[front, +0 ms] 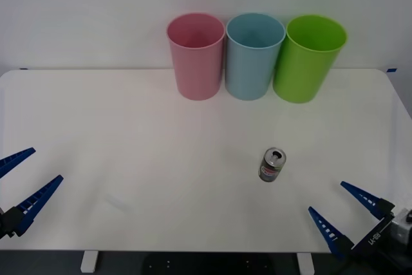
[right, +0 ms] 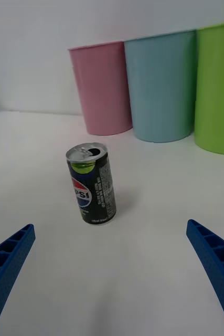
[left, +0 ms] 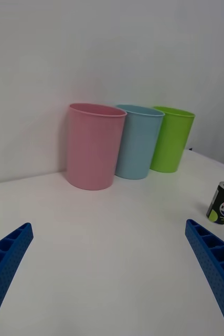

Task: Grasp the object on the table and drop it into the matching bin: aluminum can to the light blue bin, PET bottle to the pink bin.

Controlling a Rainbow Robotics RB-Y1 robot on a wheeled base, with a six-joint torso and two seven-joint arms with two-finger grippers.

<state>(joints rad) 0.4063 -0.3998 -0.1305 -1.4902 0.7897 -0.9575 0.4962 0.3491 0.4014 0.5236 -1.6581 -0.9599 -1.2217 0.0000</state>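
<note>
**Can waits upright, both jaws spread wide**

The right gripper (front: 347, 216) sits near-right with jaws released, lined up toward the small black aluminum can (front: 272, 164) standing upright just ahead on the white desk (front: 129, 152). The left gripper (front: 22, 181) idles near-left, jaws released. The tall light blue plastic bin (front: 253, 56) stands far, between pink and green bins.

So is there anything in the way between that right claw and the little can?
No. In the right wrist view, only bare white table lies between the open right gripper and the upright can.
</note>
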